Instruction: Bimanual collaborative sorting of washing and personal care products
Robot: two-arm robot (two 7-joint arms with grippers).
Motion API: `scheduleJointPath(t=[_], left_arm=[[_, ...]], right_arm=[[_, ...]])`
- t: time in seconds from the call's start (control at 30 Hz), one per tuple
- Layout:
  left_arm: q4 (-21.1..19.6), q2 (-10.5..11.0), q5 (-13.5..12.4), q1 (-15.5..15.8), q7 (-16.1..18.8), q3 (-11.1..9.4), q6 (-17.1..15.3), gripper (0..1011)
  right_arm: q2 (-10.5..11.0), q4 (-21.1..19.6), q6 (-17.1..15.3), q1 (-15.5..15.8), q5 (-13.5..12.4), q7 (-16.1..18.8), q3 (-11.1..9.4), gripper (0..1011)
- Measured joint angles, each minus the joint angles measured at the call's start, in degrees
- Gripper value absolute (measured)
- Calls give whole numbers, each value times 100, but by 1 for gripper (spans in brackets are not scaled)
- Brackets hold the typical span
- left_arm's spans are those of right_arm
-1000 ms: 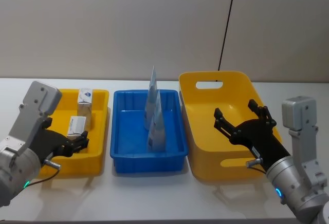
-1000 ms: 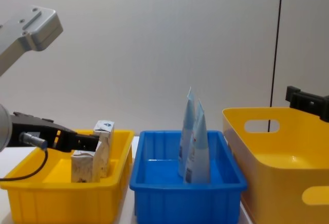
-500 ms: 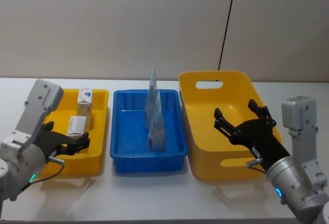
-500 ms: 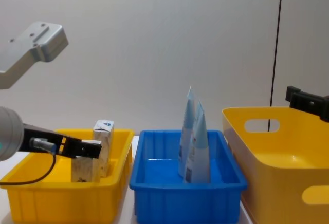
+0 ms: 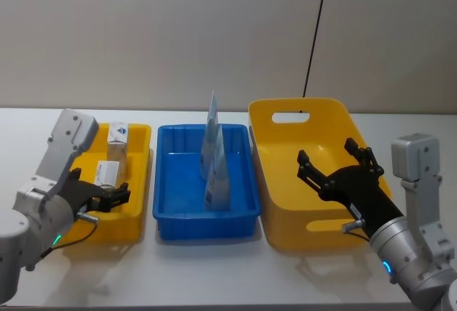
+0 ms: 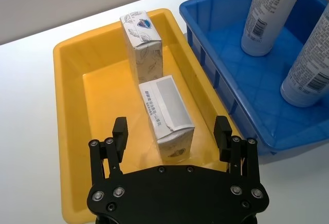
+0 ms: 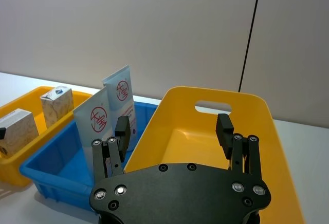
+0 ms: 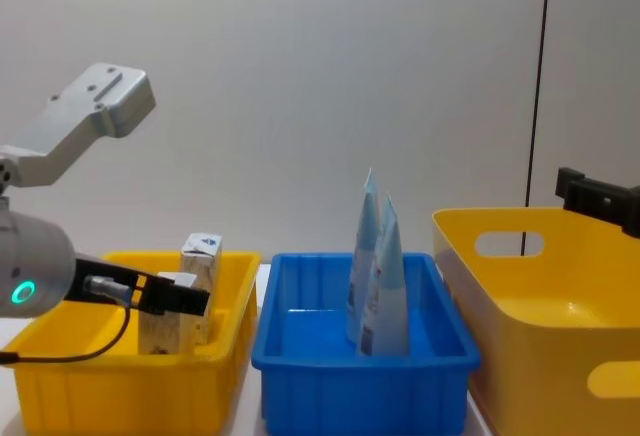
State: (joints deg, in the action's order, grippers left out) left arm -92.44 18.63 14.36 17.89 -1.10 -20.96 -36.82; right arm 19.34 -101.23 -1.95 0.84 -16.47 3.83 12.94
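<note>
A: Your left gripper (image 6: 171, 131) is hovering with its fingers spread wide over the near end of the small yellow bin (image 5: 139, 182). It is gripping nothing.

B: Your right gripper (image 5: 330, 160) is hanging just as wide apart and empty over the large yellow bin (image 5: 314, 225), which is sitting toward the desk's right edge.

A: You are looking at two cartons. Both are sitting in the small yellow bin, toward the left edge of the desk (image 5: 214, 275), one behind the other.

B: The near carton (image 6: 167, 113) is lying just ahead of your left gripper. From the left wrist it is showing between the two fingers, with a gap on each side. The far carton (image 6: 141, 41) is standing just behind it, toward the bin's back end.

A: You are also looking at two tubes, both standing upright in the blue bin (image 5: 253, 190). That bin is sitting in the middle of the desk, between the yellow ones.

B: The rear tube (image 5: 212, 129) and the front tube (image 5: 218, 172) are standing close together. They are well apart from your left gripper, and the blue bin's right wall and the large bin's left wall are lying between them and your right gripper.
</note>
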Motion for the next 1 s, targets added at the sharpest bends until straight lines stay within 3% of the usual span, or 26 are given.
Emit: scheduleJointPath(t=[0.53, 1.0], left_arm=[[305, -241, -113, 165, 95, -37, -52, 1002], [448, -479, -167, 195, 304, 99, -115, 1002]], right_arm=[[0, 0, 0, 0, 0, 0, 0, 1002], [0, 0, 0, 0, 0, 0, 0, 1002]])
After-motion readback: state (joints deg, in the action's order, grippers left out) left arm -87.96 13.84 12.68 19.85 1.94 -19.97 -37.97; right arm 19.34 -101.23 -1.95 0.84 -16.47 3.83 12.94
